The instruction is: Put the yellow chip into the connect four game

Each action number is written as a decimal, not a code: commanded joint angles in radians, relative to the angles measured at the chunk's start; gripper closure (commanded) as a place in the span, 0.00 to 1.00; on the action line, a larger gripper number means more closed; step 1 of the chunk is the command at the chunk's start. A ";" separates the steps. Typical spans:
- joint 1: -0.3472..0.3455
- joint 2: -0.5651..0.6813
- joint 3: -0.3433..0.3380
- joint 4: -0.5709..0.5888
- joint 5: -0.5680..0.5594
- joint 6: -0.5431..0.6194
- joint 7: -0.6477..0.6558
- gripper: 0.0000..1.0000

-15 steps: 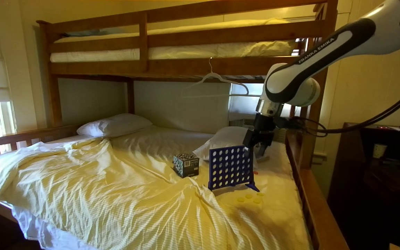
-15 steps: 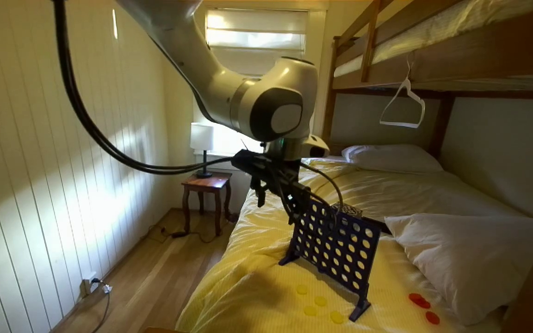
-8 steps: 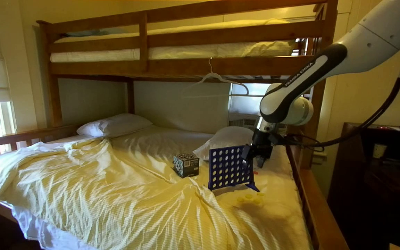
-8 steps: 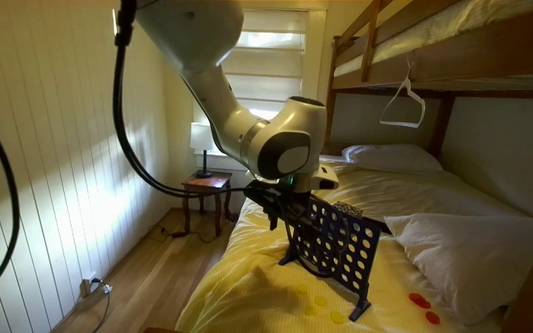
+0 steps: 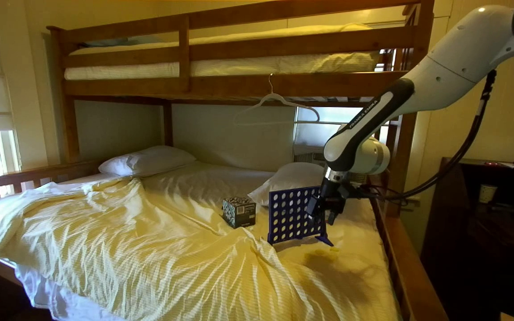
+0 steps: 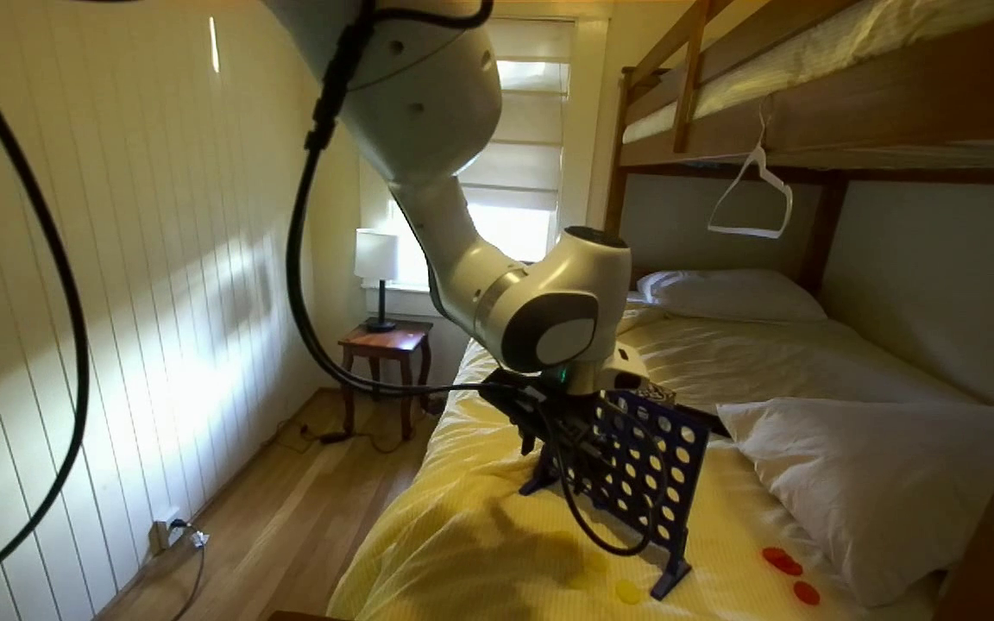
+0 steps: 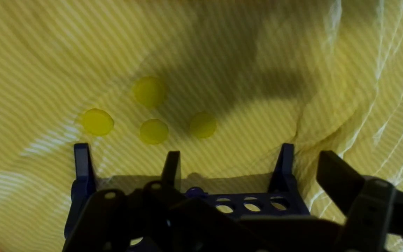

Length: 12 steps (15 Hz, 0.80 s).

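Yellow bedding point(image 7: 250, 150) beneath widely parted fingers point(image 7: 336, 180) near the connect four game point(image 5: 295, 217)

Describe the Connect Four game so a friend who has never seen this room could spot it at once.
Find the wooden bunk bed, then the yellow cover on its lower level. There, near the gripper, the connect four game stands upright like a dark blue panel. Unlike the chunky patterned box nearby, it is thin and pierced by rows of round holes.
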<state>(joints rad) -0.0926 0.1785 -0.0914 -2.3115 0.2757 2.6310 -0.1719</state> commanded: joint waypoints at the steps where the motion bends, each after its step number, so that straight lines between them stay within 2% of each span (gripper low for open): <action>1: -0.018 0.002 0.018 0.005 -0.008 -0.002 0.007 0.00; 6: -0.018 0.003 0.020 0.011 -0.007 -0.002 0.007 0.00; 12: -0.009 0.128 0.021 0.093 -0.024 -0.042 0.090 0.00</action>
<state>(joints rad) -0.0941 0.2339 -0.0842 -2.2825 0.2724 2.6154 -0.1312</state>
